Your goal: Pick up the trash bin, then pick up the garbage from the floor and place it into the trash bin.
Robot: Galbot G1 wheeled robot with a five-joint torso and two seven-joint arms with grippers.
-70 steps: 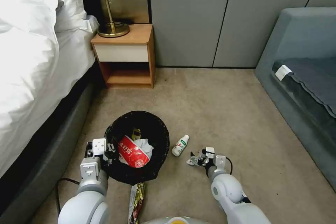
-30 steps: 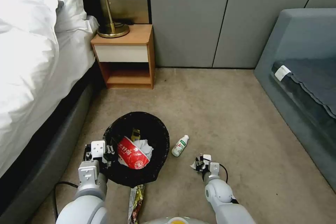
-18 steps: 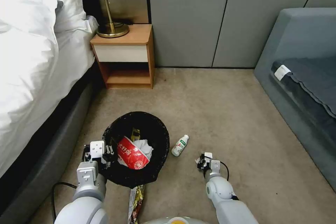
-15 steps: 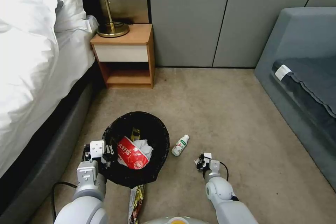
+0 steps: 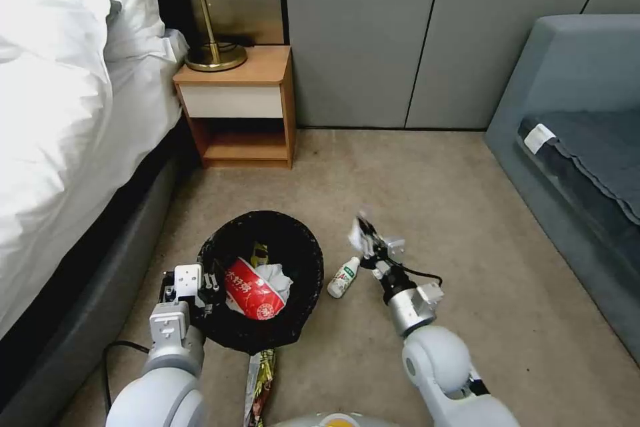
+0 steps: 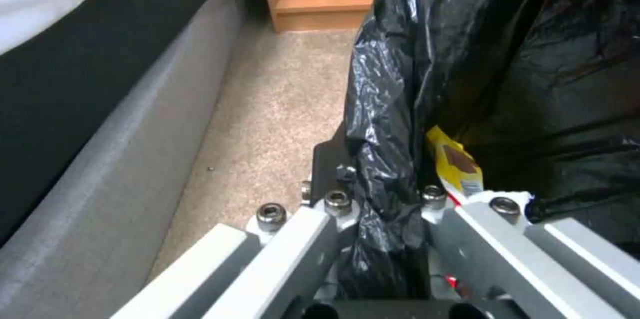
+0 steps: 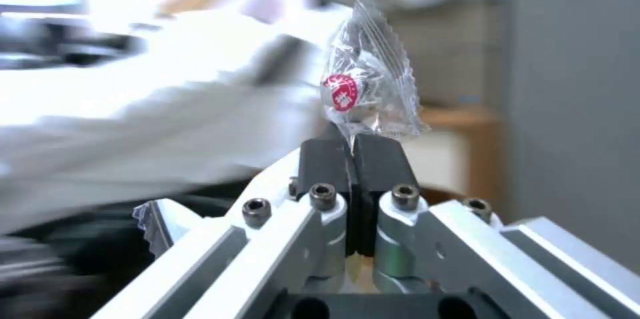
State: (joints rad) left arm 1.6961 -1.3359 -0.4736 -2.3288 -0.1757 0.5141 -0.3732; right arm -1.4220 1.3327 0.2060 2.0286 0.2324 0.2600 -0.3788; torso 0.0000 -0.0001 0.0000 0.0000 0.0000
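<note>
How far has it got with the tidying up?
Partway. The left gripper grips the bin by its rim, and a red wrapper and tissue lie inside. The right gripper pinches a clear wrapper, raised beside the bin. A bottle and gold wrapper remain on the floor.

Trash bin liner: glossy crinkled black plastic. Wrapper: clear shiny film. Carpet: matt, rough.

We see even, soft indoor light in the head view, with faint shadows. The right wrist view smears its background (motion blur), glaring white at one corner.
</note>
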